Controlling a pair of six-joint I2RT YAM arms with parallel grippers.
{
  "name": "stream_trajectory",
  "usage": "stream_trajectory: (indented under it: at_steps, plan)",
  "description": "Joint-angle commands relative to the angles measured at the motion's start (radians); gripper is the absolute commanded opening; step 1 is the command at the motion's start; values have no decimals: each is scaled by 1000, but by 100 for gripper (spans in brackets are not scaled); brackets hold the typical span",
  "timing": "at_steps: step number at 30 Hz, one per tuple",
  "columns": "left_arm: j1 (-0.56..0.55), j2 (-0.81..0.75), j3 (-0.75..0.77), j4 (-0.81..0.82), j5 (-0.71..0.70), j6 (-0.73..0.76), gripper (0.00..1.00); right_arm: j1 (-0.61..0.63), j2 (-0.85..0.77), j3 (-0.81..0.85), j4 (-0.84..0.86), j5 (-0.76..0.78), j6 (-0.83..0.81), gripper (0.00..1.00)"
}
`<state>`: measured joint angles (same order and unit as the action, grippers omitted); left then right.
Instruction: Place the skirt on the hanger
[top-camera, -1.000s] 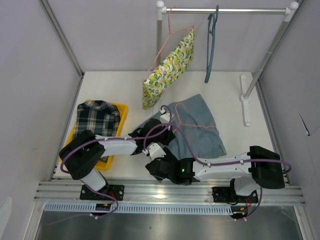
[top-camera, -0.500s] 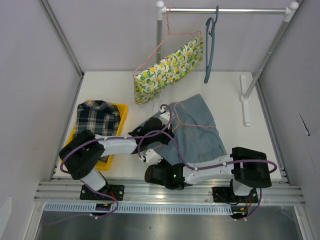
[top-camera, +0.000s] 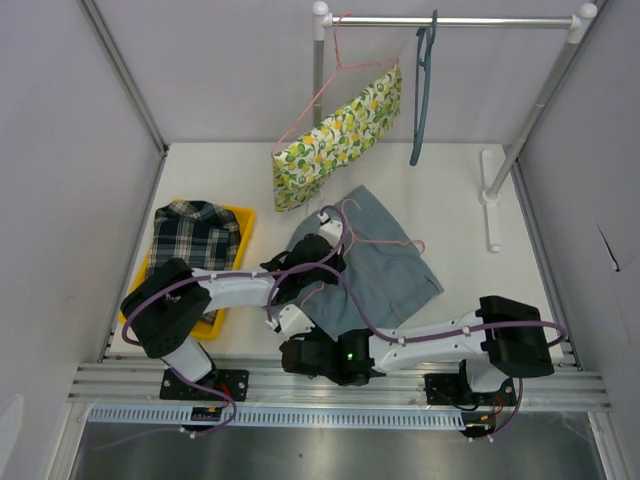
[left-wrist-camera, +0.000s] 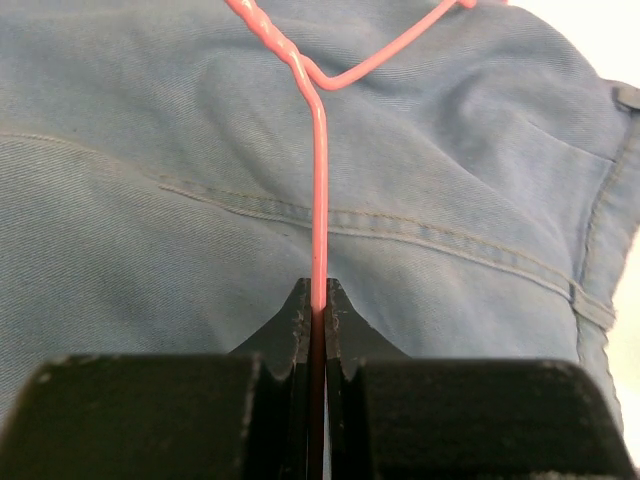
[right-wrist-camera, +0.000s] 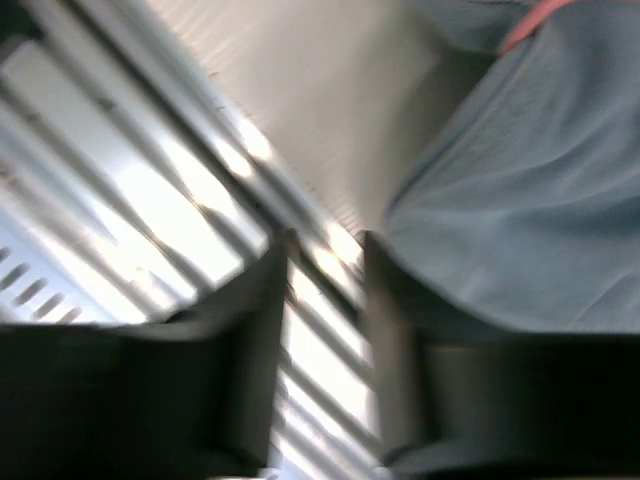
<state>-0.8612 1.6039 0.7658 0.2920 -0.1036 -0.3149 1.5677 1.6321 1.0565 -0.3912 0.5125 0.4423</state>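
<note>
Noting poor visibility first: the right wrist view is smeared, so only dark fingers, desk-edge rails and a fold of blue cloth can be made out. From above, both pincer tips are largely hidden by their own arms.

The right pincer (right-wrist-camera: 325, 250) stands partly parted, nothing between its fingers. The left pincer (left-wrist-camera: 315, 295) is clamped on the straight wire of a second pink hanger (left-wrist-camera: 319, 180), which lies across the denim skirt (left-wrist-camera: 150, 120).

A lemon-print cloth hangs on a hanger (top-camera: 339, 55), hooked over the rail (top-camera: 450, 20) at the desk's 12 o'clock side. It hangs tilted – long axis from about 8 o'clock, low end, to 2 o'clock, high end.
</note>
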Motion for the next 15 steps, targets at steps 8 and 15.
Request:
stream_trajectory:
  at_steps: [8,15]
  plan:
    - [4,-62,-56,154,-81,-41,0,-210,-426,-38,-193,41,189,71]
    - [-2,-117,-103,190,-128,-73,0,-682,-607,-182,-236,3,305,71]
